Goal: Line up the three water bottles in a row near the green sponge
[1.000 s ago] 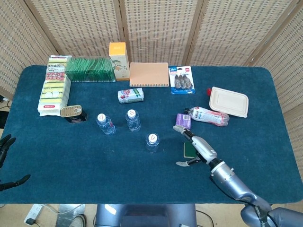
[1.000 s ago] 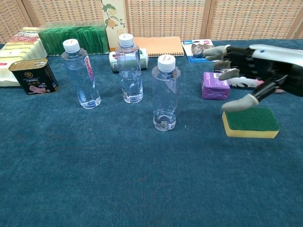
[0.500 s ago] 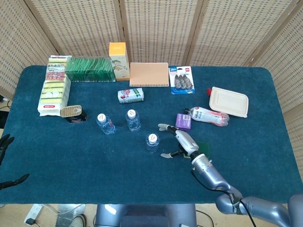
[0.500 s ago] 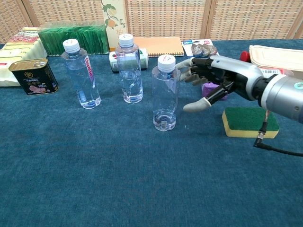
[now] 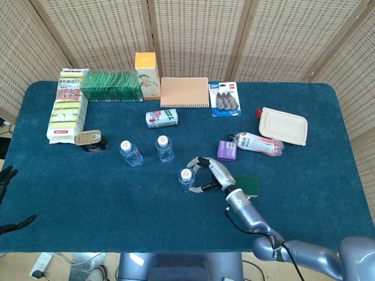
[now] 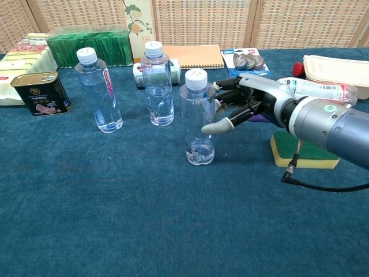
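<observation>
Left hand (image 5: 6,177): only dark fingertips showed past the table's left edge; they were spread apart.

Table (image 5: 70,199): blue cloth top.

Far left corner: packs of sponges (image 5: 66,108), green box (image 5: 111,85) beside them, and a juice carton (image 5: 147,75) standing to its right.

Tin (image 5: 89,140): lay near the left edge, in front of the sponge packs.

Left bottle (image 6: 99,90): upright, white cap, just right of the tin.

Middle bottle (image 6: 158,84): upright, beside the left one, slightly farther back.

Small can (image 5: 162,118): lay on its side behind the middle bottle.

Notebook (image 5: 184,92): flat near the far edge, right of the juice carton.

Front bottle (image 6: 198,118): stood nearer the front edge than the other two, leaning a little to the left.

Right hand (image 6: 245,101): wrapped about the front bottle from its right side, thumb across the front, other fingers behind; it was still closing on the bottle.

Purple packet (image 5: 227,150): behind the right hand.

Blister pack (image 5: 224,98): near the far edge, right of the notebook.

Green sponge (image 6: 304,151): flat, yellow underside, right of the front bottle and partly hidden by the right arm.

Bottle (image 5: 260,143): lay on its side right of the purple packet.

Lunch box (image 5: 283,126): beige, closed, toward the right edge.
</observation>
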You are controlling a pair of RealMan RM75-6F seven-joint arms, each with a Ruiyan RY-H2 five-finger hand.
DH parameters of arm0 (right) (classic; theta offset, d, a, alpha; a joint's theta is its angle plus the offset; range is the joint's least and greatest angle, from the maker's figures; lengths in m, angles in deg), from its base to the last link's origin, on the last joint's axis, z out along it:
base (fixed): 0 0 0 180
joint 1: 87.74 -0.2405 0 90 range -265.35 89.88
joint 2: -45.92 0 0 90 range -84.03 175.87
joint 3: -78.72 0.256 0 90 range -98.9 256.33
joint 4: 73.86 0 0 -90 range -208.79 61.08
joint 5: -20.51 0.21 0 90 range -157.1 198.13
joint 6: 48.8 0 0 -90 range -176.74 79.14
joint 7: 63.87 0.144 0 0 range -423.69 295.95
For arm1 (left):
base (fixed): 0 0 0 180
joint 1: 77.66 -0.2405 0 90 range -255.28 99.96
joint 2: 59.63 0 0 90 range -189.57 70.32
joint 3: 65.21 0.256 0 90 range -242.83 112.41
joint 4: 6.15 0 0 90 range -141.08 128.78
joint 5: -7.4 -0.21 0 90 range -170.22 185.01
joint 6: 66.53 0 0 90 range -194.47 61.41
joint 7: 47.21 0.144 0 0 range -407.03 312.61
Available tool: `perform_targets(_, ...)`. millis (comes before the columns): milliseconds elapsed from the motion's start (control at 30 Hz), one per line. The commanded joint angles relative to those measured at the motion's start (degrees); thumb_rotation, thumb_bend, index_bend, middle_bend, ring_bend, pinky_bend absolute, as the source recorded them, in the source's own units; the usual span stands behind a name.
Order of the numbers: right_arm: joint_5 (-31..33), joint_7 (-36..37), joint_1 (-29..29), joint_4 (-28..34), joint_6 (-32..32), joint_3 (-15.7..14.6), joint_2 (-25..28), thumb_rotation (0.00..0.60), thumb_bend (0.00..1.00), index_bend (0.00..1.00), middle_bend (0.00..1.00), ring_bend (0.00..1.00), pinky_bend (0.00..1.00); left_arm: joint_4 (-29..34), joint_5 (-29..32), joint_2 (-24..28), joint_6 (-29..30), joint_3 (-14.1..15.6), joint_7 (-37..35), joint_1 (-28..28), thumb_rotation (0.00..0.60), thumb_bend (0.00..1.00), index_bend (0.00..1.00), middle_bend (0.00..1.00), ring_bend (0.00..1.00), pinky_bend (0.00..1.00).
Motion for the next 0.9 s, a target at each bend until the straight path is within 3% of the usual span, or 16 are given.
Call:
perform_targets(33, 0.49, -0.05, -0.06, 0.24, 0.40, 0.15, -0.07, 0.600, 0.05, 0.48, 0.58, 0.44, 0.21, -0.06, -0.04, 0.06, -0.01, 0.03, -0.27, -0.01, 0.600, 0.06, 0.00, 0.00, 0.00, 0.01)
perform_targets(167, 0.37, -0.11, 0.30, 1.40, 0.06, 0.19, 0.44, 0.600, 0.13, 0.56, 0.62, 0.45, 0.22, -0.18, -0.34, 0.22, 0.08, 0.13, -0.93, 0.00, 0.600, 0.06, 0.00, 0.00, 0.00, 0.01)
perform_targets(267, -0.99, -0.35, 1.06, 2.61, -1.57, -0.16, 1.13, 0.600, 0.16, 0.57, 0.62, 0.45, 0.22, -0.34, -0.47, 0.27, 0.16, 0.17, -1.32, -0.02, 0.600, 0.06, 0.00, 0.00, 0.00, 0.01)
perform_targets(533, -7.80, 2.07, 4.52, 3.09, -8.73, -1.82, 4.66, 0.600, 0.17, 0.57, 0.63, 0.45, 0.22, -0.87, -0.91, 0.59, 0.42, 0.37, -3.09, -0.09, 0.600, 0.06, 0.00, 0.00, 0.00, 0.01)
perform_targets(900, -10.68, 5.76, 7.13, 2.75, -10.76, -4.50, 8.01, 0.600, 0.18, 0.57, 0.63, 0.44, 0.22, -0.12, -2.03, 0.69, 0.59, 0.81, -2.43, -0.05, 0.600, 0.06, 0.00, 0.00, 0.00, 0.01)
